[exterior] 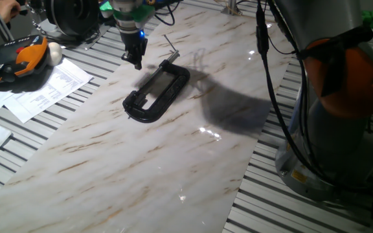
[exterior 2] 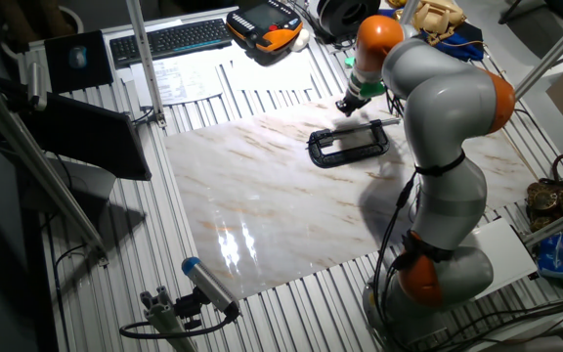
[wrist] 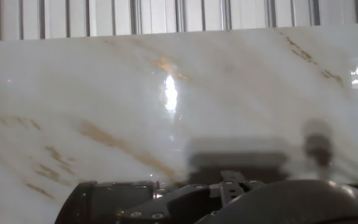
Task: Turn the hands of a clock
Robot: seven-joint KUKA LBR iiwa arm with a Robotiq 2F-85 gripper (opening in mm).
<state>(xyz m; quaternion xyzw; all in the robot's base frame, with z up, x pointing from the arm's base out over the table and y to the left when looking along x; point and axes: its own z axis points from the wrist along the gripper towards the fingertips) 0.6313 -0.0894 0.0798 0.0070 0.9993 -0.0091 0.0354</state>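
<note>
Overhead, claw (exterior: 136, 59) hovers above C-clamp (exterior: 155, 92), closed.

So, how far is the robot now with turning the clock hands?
Nothing looks done yet. The tool hangs above the long screw side of the black C-clamp on the marble board, apparently without touching it. I cannot make out a clock in the clamp. Reaching the clock hands and turning them are both left.

My arm (exterior 2: 438, 127) reaches across from the right of the other fixed view, wrist bent downward. My gripper (exterior: 136, 59) points straight down at upper centre-left of one fixed view; jaws shut. Hand view blurred.
</note>
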